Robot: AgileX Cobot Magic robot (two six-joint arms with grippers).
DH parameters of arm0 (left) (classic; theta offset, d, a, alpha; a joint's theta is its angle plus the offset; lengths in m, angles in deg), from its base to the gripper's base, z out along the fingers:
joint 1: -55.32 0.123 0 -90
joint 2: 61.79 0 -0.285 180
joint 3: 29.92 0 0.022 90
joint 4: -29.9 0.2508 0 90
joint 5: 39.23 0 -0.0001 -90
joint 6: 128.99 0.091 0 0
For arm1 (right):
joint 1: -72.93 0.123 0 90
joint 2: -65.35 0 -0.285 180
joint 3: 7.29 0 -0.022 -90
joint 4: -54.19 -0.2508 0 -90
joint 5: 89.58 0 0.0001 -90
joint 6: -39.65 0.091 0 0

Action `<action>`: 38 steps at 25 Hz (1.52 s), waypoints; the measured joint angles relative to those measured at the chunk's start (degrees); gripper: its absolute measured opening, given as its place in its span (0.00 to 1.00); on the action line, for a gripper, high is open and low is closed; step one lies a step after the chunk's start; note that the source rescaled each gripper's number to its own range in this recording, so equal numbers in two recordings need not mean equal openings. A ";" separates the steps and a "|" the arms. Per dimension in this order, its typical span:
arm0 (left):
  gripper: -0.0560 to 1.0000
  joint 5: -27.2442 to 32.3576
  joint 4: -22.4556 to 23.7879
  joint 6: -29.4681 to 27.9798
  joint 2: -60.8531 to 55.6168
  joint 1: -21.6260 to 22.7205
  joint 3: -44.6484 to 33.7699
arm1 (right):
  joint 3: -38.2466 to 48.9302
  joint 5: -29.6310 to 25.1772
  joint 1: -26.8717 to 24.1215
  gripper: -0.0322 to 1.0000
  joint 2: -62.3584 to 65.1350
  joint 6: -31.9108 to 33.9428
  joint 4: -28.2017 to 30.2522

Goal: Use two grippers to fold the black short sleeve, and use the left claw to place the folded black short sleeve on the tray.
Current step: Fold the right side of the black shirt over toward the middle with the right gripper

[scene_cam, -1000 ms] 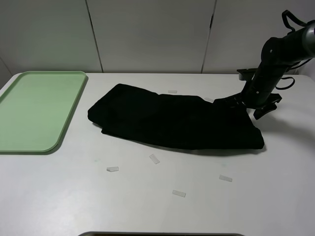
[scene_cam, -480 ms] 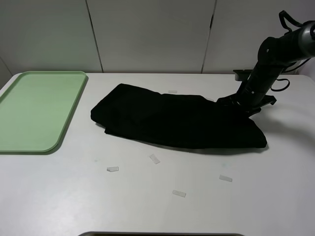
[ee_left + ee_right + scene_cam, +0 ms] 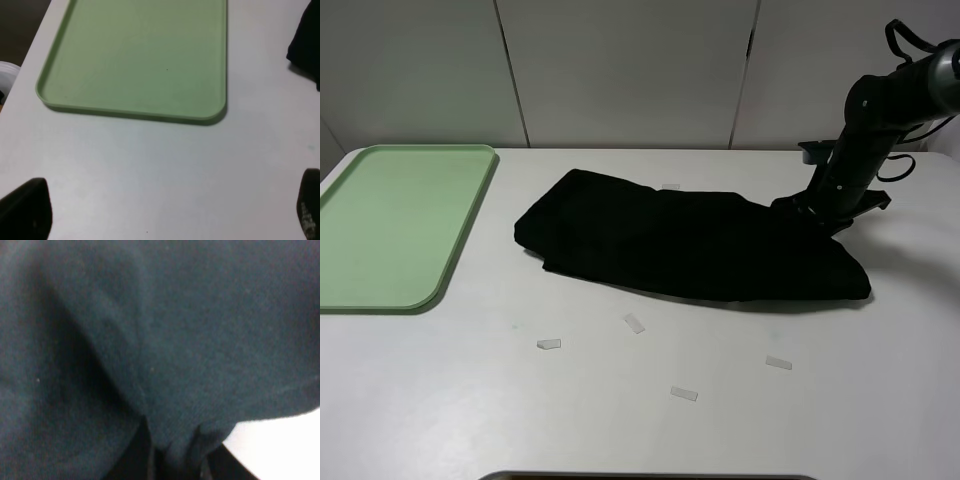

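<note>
The black short sleeve (image 3: 690,245) lies folded into a long band across the middle of the table. My right gripper (image 3: 823,212) is at the band's far right corner, shut on a pinch of the cloth. The right wrist view is filled with black fabric (image 3: 175,340), bunched between my dark fingers (image 3: 131,460). The pale green tray (image 3: 390,225) lies empty at the table's left. In the left wrist view my left gripper (image 3: 170,215) hovers open over bare table just before the tray (image 3: 135,60), and an edge of the shirt (image 3: 306,45) shows beside it. The left arm is out of the exterior view.
Several small strips of clear tape (image 3: 634,322) lie on the white table in front of the shirt. One more strip (image 3: 670,186) sits at its far edge. White wall panels stand behind the table.
My right gripper's jaws have closed on the shirt's right end. The whole shirt has slid a little to the right. The left gripper has not moved.
</note>
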 joint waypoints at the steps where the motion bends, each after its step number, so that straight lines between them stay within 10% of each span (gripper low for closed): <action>1: 0.98 0.00 0.00 0.00 0.00 0.00 0.00 | 0.00 -0.22 0.00 0.14 0.30 0.64 1.41; 28: 0.98 -0.06 0.00 0.00 0.00 0.00 0.00 | -10.07 -23.96 -4.46 0.12 12.06 -0.38 15.70; 38: 0.98 -0.06 0.00 0.00 0.00 0.00 0.00 | -10.73 -24.89 -4.46 0.12 10.20 -0.38 20.31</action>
